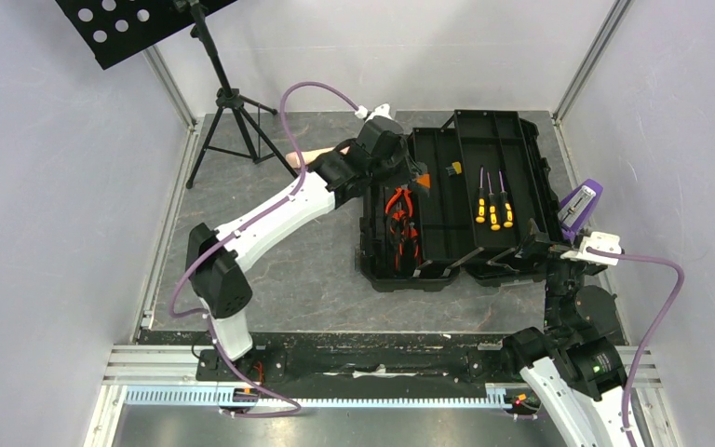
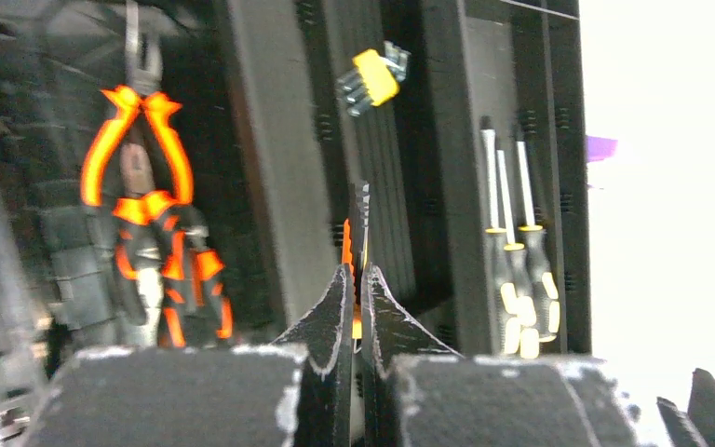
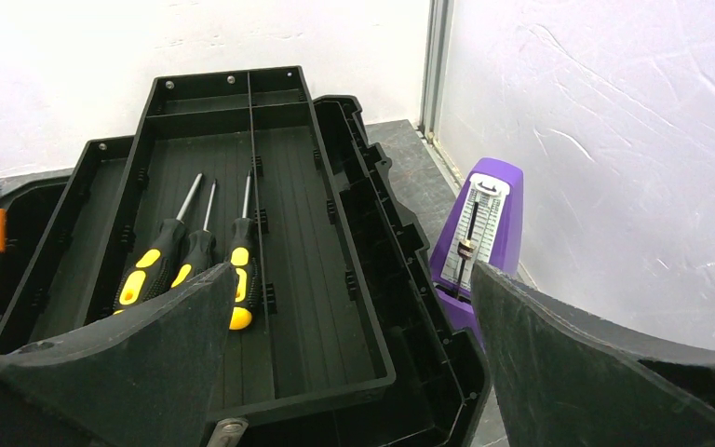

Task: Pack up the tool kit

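Right of centre on the table, your toolbox lies open, screwdrivers in its right tray, pliers at left; your left gripper over it pinches a thin orange tool, and your right gripper stands spread wide at its near right corner.

Grey matte tabletop in front of me, large black plastic toolbox lying open on it, purple wedge-shaped object just beside its right edge, black tripod stand far left.
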Available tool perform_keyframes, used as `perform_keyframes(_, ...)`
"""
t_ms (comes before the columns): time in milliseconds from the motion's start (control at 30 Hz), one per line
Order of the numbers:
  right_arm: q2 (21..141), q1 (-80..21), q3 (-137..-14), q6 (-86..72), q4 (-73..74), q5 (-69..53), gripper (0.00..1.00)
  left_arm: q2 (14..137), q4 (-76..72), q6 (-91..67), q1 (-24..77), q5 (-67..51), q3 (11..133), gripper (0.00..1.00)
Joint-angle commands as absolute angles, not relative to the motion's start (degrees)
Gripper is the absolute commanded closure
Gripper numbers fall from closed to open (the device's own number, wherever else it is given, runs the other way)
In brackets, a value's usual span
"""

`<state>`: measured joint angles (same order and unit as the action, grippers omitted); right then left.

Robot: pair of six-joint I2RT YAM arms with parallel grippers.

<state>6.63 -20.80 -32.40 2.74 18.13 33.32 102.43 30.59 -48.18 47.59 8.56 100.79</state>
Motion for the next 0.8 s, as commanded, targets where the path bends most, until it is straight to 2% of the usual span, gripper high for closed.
perform_keyframes(0, 6.12, -21.02, -33.4, 2.2, 17.4, 33.62, 0.02, 105.31, 19.52, -58.27, 47.79, -1.89, 100.03, 0.98)
perform_keyframes(567, 5.63, -21.01, -33.41, 3.0, 17.65, 34.38, 0.02, 116.28, 11.72, -68.67, 51.06, -0.93, 102.3, 0.98)
perform_keyframes(667, 5.63, -20.96, -33.31, 2.99, 17.66, 34.39, 0.02, 116.84, 12.67, -68.58, 51.24, -0.25, 101.95, 0.91)
perform_keyframes(767, 5.71, -21.03, -33.22, 2.9, 17.66, 34.24, 0.02, 116.11, 12.51, -68.44, 51.24, 2.08, 100.24, 0.73)
